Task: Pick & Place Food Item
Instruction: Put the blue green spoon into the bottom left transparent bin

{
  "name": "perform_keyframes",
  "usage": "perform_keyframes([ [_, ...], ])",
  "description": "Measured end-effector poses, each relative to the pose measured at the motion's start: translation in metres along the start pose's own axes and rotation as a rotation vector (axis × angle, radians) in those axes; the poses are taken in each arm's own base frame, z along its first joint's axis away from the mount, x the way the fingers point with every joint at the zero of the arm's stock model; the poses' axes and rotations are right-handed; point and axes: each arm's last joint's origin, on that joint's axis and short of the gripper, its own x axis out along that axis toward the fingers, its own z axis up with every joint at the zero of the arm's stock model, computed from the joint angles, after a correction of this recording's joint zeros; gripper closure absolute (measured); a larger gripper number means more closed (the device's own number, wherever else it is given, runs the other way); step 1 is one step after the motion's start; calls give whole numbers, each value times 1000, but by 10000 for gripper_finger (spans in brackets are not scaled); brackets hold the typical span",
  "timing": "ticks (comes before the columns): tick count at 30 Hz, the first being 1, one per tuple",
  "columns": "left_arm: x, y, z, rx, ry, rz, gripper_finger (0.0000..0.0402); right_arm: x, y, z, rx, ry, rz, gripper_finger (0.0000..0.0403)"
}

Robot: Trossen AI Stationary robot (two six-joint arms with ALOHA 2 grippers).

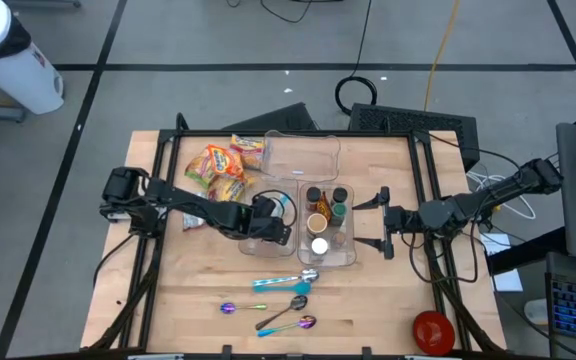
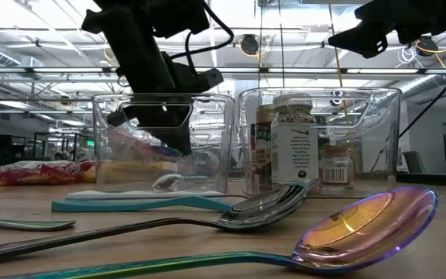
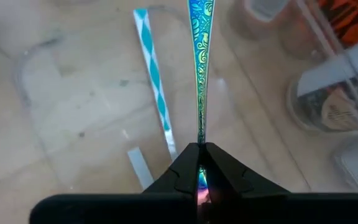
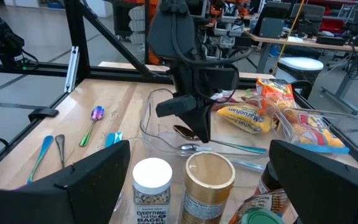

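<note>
Right now my left gripper (image 3: 201, 163) is clenched on the handle of an iridescent spoon (image 3: 199, 74), low inside the clear bin (image 1: 268, 243) at the high view's centre, so I judge this the placing step; next I must let go and lift out. My right gripper (image 1: 386, 222) waits wide open at centre right beside the jar bin (image 1: 352, 258). That spoon is thin and shiny, with blue-green patterning.
</note>
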Motion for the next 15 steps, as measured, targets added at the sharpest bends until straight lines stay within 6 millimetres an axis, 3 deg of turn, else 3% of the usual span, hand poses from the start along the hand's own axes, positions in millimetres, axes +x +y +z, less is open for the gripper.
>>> perform_keyframes([
  [10,-3,-8,-2,67,-48,-54,374,0,0,0,0,0,0,23],
  [15,-4,-12,-1,104,-64,-85,333,0,0,0,0,1,0,23],
])
